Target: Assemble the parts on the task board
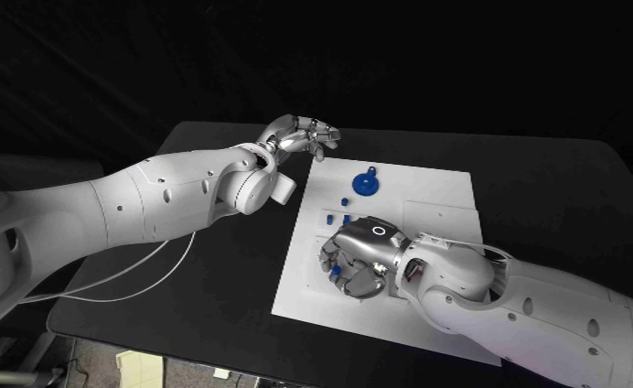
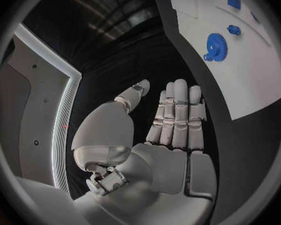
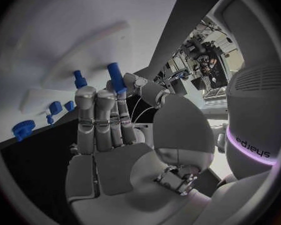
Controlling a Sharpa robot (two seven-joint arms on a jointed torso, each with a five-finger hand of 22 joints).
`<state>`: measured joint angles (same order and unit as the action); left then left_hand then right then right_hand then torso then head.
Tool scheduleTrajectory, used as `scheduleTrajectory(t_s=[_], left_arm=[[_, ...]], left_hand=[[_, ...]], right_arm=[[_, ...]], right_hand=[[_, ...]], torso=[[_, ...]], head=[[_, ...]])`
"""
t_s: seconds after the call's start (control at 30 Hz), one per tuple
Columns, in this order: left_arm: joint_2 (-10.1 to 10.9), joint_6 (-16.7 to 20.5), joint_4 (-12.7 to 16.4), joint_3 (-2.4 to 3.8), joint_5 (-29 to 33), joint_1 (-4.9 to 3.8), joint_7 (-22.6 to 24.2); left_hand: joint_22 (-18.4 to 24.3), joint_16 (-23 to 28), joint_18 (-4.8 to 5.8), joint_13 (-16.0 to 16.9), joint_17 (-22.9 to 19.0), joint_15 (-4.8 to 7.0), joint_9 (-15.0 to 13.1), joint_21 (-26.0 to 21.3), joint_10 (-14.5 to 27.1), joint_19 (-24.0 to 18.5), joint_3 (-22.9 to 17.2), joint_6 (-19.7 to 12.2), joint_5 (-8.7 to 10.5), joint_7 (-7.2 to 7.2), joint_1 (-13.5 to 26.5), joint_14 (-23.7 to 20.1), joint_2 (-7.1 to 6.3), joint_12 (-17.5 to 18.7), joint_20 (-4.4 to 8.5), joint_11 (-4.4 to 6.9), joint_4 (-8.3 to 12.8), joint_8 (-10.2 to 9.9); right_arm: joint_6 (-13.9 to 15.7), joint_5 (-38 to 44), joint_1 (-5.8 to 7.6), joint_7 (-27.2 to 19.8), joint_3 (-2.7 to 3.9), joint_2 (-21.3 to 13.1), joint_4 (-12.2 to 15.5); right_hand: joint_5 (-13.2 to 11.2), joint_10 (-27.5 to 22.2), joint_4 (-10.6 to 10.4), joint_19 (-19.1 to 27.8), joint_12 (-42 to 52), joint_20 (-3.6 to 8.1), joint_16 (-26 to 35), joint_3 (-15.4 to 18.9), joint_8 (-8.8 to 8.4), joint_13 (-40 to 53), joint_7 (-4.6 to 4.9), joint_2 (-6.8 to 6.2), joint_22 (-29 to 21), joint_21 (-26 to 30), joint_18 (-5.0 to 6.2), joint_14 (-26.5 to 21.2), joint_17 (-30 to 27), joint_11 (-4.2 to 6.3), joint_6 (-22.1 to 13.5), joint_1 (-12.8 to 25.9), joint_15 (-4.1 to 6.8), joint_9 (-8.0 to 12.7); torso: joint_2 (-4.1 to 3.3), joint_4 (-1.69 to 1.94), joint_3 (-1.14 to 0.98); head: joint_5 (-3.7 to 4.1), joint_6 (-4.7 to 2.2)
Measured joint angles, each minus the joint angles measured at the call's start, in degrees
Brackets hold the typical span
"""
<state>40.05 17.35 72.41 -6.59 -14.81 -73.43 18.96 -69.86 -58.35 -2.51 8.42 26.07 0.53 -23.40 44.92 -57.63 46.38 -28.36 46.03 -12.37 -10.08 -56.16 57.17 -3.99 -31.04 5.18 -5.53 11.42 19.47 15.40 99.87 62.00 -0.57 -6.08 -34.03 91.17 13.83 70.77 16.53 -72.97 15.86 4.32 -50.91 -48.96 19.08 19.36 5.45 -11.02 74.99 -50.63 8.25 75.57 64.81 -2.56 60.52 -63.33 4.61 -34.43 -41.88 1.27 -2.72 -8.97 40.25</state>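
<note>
1. Two hands work at a white board (image 1: 435, 214) lying mid-frame on a black table (image 1: 211, 287) in the head view.
2. Nearest, at lower centre, the right hand (image 1: 359, 258) curls over the board's left part and pinches a blue peg (image 3: 116, 78) between thumb and fingers; blue shows under its fingers.
3. Just above it, small blue parts (image 1: 337, 219) stand on the board.
4. Farther up, a blue gear (image 1: 366, 186) lies flat near the board's top edge.
5. Farthest, upper centre, the left hand (image 1: 301, 137) hovers off the board's top left corner, fingers straight and together, holding nothing.
</note>
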Motion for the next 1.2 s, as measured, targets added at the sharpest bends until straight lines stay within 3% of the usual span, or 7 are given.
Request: scheduleTrajectory(t_s=[0.67, 0.83, 1.2], left_arm=[[0.0, 0.0, 0.0, 0.0, 0.0, 0.0, -0.2], [0.1, 0.0, 0.0, 0.0, 0.0, -0.01, -0.2], [0.1, 0.0, 0.0, 0.0, 0.0, -0.01, -0.3]], left_hand=[[0.0, 0.0, 0.46, 0.0, 0.0, 0.0, 0.0, 0.0, 0.0, 0.1, 0.0, -0.1, 0.0, 0.07, 0.0, 0.0, 0.0, 0.0, 0.13, 0.0, 0.0, 0.0], [0.0, 0.0, 0.33, 0.0, 0.1, 0.0, 0.0, 0.0, 0.0, 0.1, 0.0, 0.0, 0.0, 0.07, 0.0, 0.0, 0.0, 0.0, 0.13, 0.0, 0.0, 0.0], [-0.1, 0.0, -0.02, 0.1, 0.1, 0.0, 0.0, 0.0, 0.2, 0.1, 0.0, 0.0, 0.0, 0.1, 0.0, 0.0, -0.01, 0.0, 0.12, -0.2, 0.0, 0.0]], right_arm=[[-0.7, -1.3, 0.01, -0.7, -0.34, 0.4, -0.2], [-0.7, -1.4, 0.02, -0.7, -0.38, 0.3, -0.2], [-0.6, -1.4, -0.09, -0.9, -0.52, 0.1, -0.2]], right_hand=[[0.8, 0.0, 0.0, 0.4, 0.0, -0.04, 0.4, 3.4, -0.53, 1.5, 0.2, -0.01, 0.0, 0.0, -0.01, 0.1, -0.1, 0.0, -0.2, 0.0, -0.12, -0.2], [3.0, 0.0, 0.2, 0.6, -0.3, -0.22, 0.7, 6.3, -0.69, 1.4, 0.2, -0.39, 0.0, 0.0, -0.01, 0.0, -0.3, 0.0, -0.2, 0.4, -0.43, -0.3], [5.3, 0.6, 0.2, 1.1, -0.9, -0.13, 0.8, 14.4, -1.36, 1.2, 0.38, -1.02, 0.0, -0.1, 0.13, 0.0, -0.3, 0.61, -0.4, 2.1, -0.44, -0.5]], torso=[[0.01, 0.03, 0.01], [0.0, 0.03, 0.01], [0.0, 0.03, 0.01]], head=[[0.08, -0.1], [0.12, -0.07], [0.15, 0.01]])
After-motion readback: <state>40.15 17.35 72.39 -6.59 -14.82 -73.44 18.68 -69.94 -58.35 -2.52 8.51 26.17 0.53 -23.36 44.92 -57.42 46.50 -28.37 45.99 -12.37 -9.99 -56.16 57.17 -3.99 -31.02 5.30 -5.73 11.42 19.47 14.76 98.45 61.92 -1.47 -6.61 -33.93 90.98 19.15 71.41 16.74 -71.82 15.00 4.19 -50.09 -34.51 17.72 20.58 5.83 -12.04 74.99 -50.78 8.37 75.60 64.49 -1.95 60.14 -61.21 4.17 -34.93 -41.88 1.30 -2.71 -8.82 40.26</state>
